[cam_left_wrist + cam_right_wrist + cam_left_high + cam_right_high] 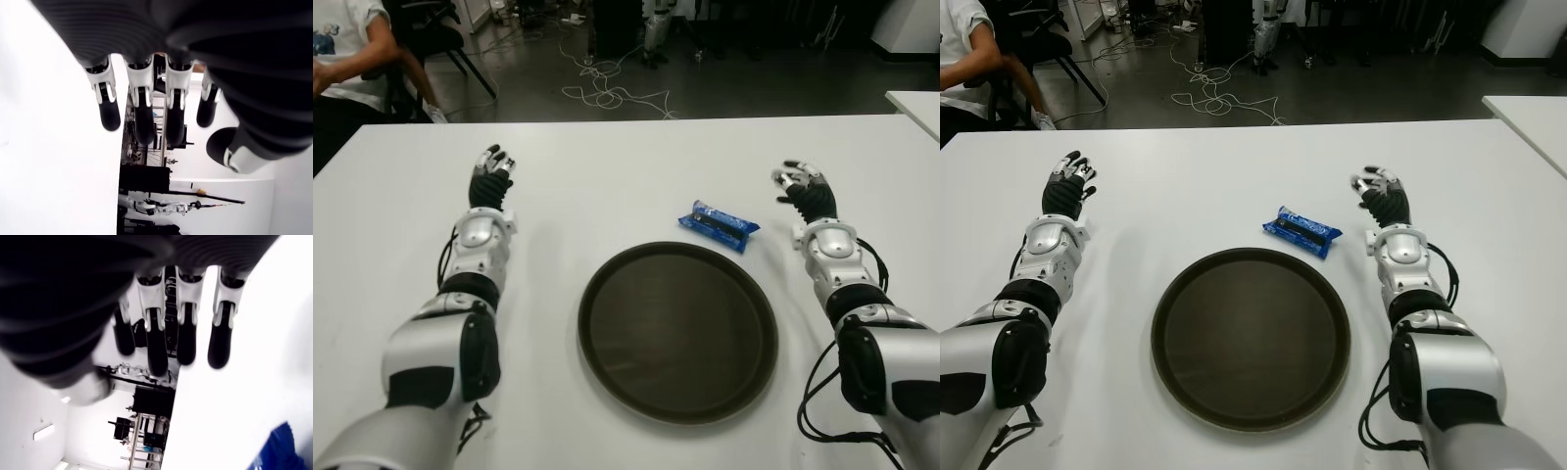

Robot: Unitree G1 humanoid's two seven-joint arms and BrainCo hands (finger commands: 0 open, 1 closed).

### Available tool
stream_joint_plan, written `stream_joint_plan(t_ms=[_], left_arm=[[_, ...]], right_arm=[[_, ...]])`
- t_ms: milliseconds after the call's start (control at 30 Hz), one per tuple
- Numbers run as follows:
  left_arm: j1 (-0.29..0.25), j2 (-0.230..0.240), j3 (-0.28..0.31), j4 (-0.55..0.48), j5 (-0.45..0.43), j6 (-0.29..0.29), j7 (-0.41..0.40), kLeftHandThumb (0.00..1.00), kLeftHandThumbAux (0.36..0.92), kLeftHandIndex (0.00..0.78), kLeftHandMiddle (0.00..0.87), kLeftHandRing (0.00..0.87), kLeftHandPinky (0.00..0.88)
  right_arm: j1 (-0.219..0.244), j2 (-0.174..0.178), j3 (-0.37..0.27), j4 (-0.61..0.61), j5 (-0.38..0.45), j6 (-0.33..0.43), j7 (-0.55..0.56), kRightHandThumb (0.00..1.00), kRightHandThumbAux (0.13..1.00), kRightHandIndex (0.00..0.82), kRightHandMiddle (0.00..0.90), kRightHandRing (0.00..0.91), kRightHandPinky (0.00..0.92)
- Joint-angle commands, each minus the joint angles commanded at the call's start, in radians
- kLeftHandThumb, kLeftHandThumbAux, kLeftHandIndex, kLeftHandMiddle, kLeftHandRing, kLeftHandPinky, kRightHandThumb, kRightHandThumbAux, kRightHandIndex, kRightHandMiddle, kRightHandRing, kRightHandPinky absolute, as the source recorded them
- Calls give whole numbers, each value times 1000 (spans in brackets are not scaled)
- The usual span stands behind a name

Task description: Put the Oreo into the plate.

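Open worktop [607,186] around both hands
Bare surface separates the right hand [806,191] from the Oreo [718,224]; only the plate [677,331] sits just in front of it.

The plate [677,331] lay on the surface [607,176], centred between the two arms, with the Oreo [718,224] on the surface just behind the plate's far right rim. The left hand [491,178] was well to the plate's left, and the right hand [806,189] was near the Oreo's right side, neither holding anything.
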Motion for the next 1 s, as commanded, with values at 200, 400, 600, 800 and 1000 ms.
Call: stream_joint_plan(t_ms=[200, 400, 600, 800, 1000], left_arm=[[-6, -19, -4, -2, 0, 11, -11, 94, 414, 1, 2, 18, 137], [-6, -18, -7, -5, 0, 34, -25, 128, 405, 0, 0, 14, 189], [-5, -17, 6, -5, -13, 45, -53, 278, 423, 0, 0, 60, 290], [-2, -22, 22, -7, -30, 34, -63, 474, 514, 0, 1, 182, 401], [16, -21, -40, -16, 47, -40, 4, 705, 606, 165, 277, 445, 618]], right_arm=[[10, -17, 144, 1, -182, -49, -242, 74, 418, 2, 3, 3, 4], [22, -20, 210, 1, -275, -116, -455, 178, 400, 0, 0, 6, 129], [28, -18, 229, 4, -302, -180, -560, 498, 409, 15, 91, 192, 386], [24, -22, 261, 10, -339, -163, -623, 674, 478, 165, 332, 455, 521], [17, -23, 291, 10, -370, -148, -677, 826, 653, 375, 538, 636, 661]])
